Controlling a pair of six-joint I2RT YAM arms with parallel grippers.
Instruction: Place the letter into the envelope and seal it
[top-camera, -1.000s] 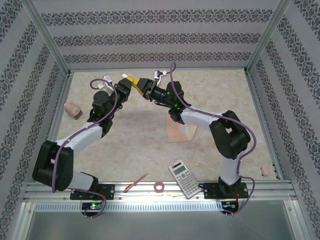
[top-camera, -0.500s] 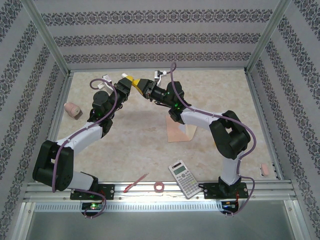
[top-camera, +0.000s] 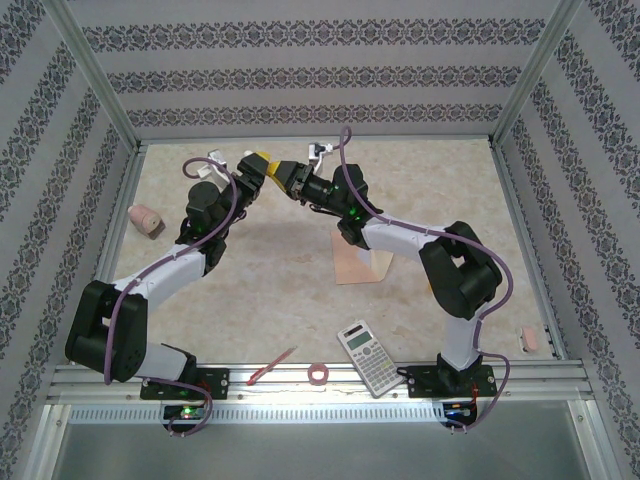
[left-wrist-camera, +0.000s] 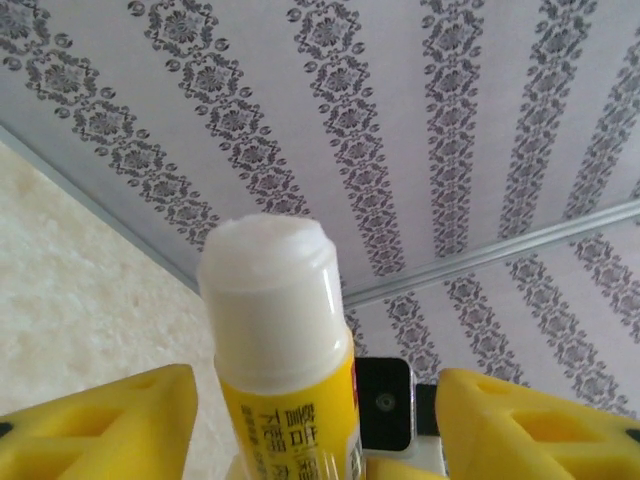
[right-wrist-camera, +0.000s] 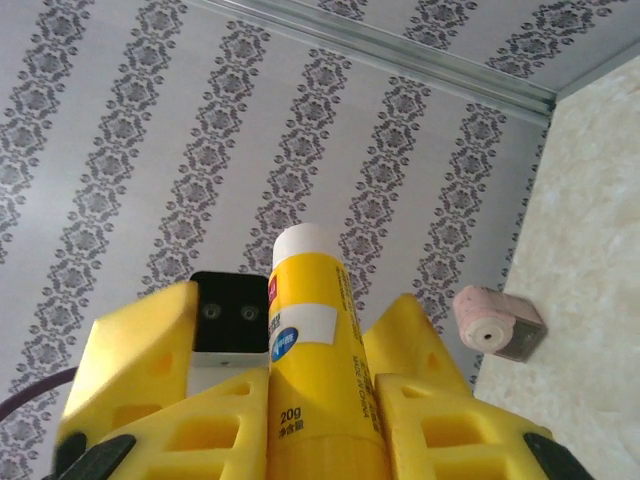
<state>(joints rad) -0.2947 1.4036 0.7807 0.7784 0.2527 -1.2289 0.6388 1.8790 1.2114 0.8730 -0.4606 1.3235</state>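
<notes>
A yellow glue stick (right-wrist-camera: 312, 350) is clamped between the fingers of my right gripper (right-wrist-camera: 300, 310), which is shut on it. Its white end (left-wrist-camera: 272, 290) stands between the spread yellow fingers (left-wrist-camera: 110, 425) of my left gripper (left-wrist-camera: 315, 392), which is open and clear of it on both sides. Both grippers meet high over the far middle of the table, left (top-camera: 259, 165) and right (top-camera: 287, 173). The peach envelope (top-camera: 350, 266) lies flat under the right arm, a paler flap (top-camera: 378, 262) at its right side. The letter is hidden.
A pink sharpener (top-camera: 145, 218) sits at the left edge of the table, also in the right wrist view (right-wrist-camera: 497, 325). Near the front rail lie a calculator (top-camera: 368, 357), a pink tape roll (top-camera: 320, 374) and a red pen (top-camera: 272, 365). A pink eraser (top-camera: 530, 340) rests at the right rail.
My left gripper's fingers have spread apart off the glue stick. The right gripper has tightened on it. Both arms have barely moved.
</notes>
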